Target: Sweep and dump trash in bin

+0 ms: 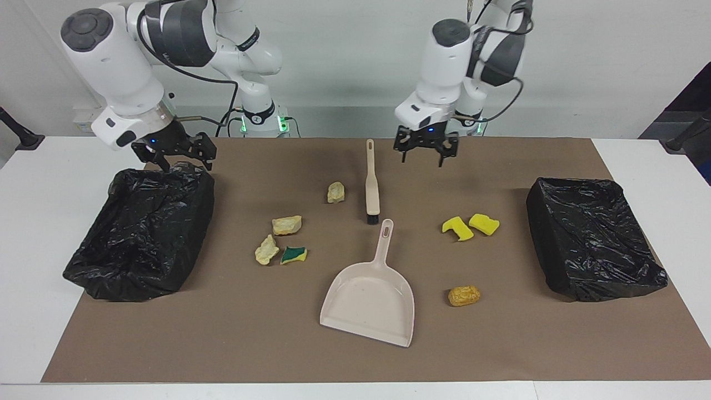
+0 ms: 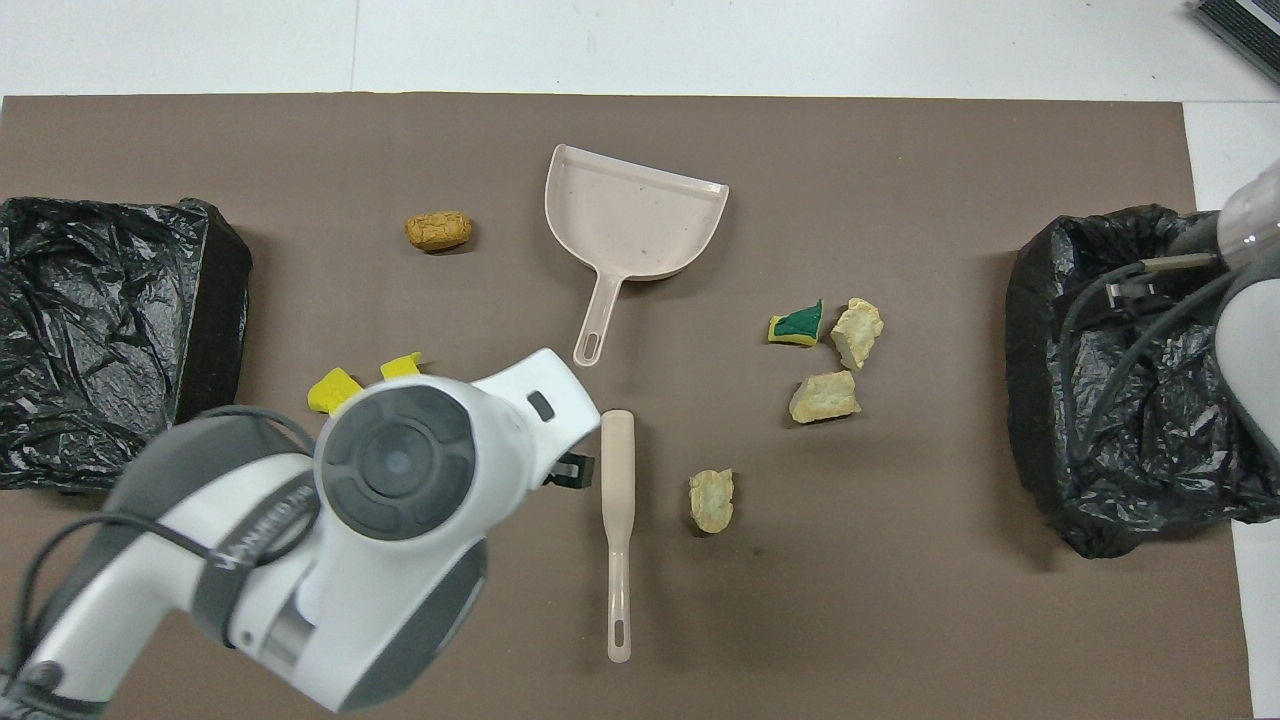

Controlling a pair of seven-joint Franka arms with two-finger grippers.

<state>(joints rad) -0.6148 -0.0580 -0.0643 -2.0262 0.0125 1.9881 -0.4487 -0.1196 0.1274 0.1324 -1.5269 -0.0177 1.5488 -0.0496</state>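
The trash lies scattered on the brown mat: three pale beige chunks point(image 1: 335, 192) point(image 1: 286, 224) point(image 1: 266, 250), a yellow-and-green sponge piece point(image 1: 294, 255), two bright yellow pieces point(image 1: 457, 228) point(image 1: 484, 224) and an orange-brown chunk point(image 1: 464, 295). A beige brush point(image 1: 371, 189) lies mid-mat, black bristles toward the beige dustpan point(image 1: 369, 303). My left gripper point(image 1: 423, 157) hangs open and empty over the mat beside the brush's handle. My right gripper point(image 1: 186, 163) is open and empty over the rim of a black-lined bin point(image 1: 139, 261). In the overhead view the left arm hides most of the yellow pieces point(image 2: 332, 388).
A second black-lined bin point(image 1: 594, 250) stands at the left arm's end of the mat. The brown mat point(image 1: 233, 339) covers most of the white table point(image 1: 33, 233). The dustpan's mouth faces away from the robots.
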